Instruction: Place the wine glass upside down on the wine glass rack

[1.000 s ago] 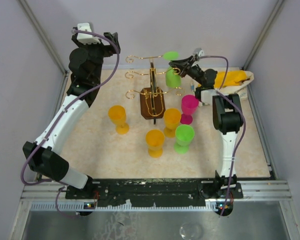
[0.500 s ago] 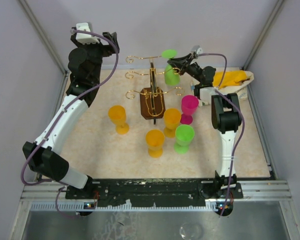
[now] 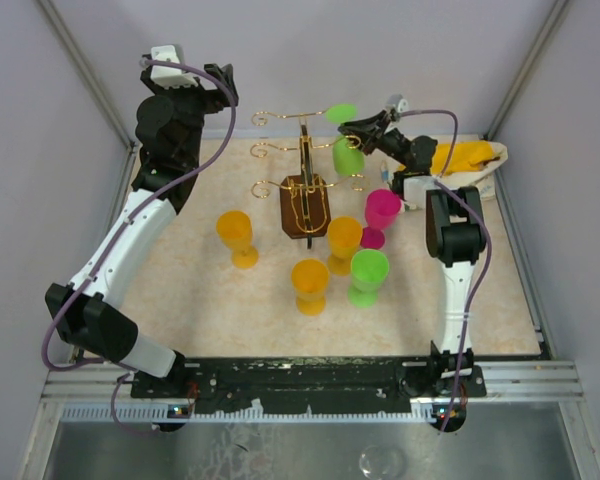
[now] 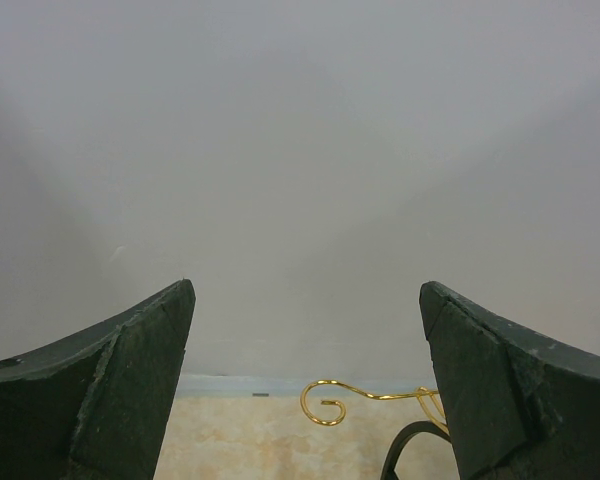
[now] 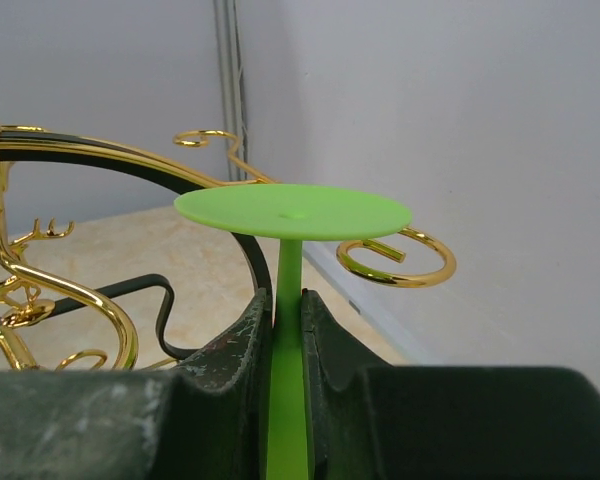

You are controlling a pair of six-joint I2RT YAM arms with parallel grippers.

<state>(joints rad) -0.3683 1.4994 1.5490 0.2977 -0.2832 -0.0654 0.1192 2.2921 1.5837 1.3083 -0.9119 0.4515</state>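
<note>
Plainly, the right jaws are clenched on the thin stem [image 5: 286, 350] of the green wine glass [image 5: 292, 212], pinching it just under the flat round foot, which faces up. The glass is thus already inverted and held in the air, its bowl [image 3: 347, 157] hanging below the grip on the right side of the wine glass rack [image 3: 305, 190]. In the right wrist view the foot sits level with, and just beside, a curled arm end [image 5: 395, 262] of gold wire. I cannot tell whether they touch.

The left jaws stand released and wide, holding nothing, raised near the far left corner and facing the back wall [image 4: 300, 150].

The glass looks like moulded plastic, so I judge it light, stiff and hard to break. The stem is smooth and narrow and could swivel or slide in the pinch. Taking hold high on the stem seems right: it leaves the foot free to ride over a wire arm while the stem passes into the slot.

The rack's wire looks thin and may spring or drag on its wooden base [image 3: 300, 230].

Further out on the surface [image 3: 210, 300] stand three orange glasses [image 3: 235, 232], a magenta glass [image 3: 380, 208] and a second green glass [image 3: 368, 268].
</note>
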